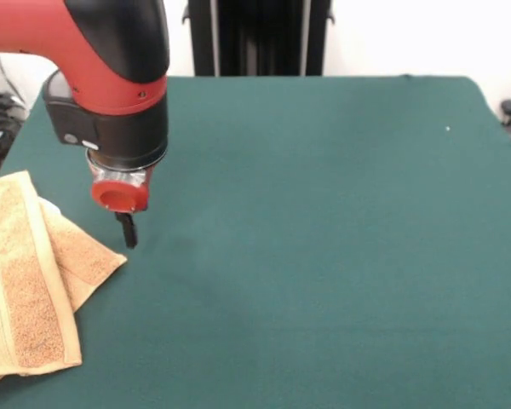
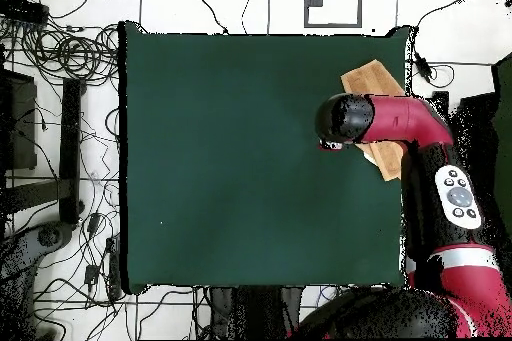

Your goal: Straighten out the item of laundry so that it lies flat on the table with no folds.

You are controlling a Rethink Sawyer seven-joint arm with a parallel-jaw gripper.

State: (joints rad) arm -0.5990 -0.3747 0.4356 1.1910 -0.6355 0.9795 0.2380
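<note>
The tan-orange towel lies folded in layers at the table's left edge in the front view, partly cut off by the picture's edge. A lower layer sticks out as a corner to the right. In the overhead view the towel shows at the table's right edge, mostly hidden under the arm. My gripper hangs just above the green table, close to the right of the towel's corner and holding nothing. Only one dark narrow tip shows. In the overhead view the arm's head hides the gripper.
The red arm reaches in over the table's right edge in the overhead view. The green table spreads wide to the left of it. Cables and stands lie on the floor around the table.
</note>
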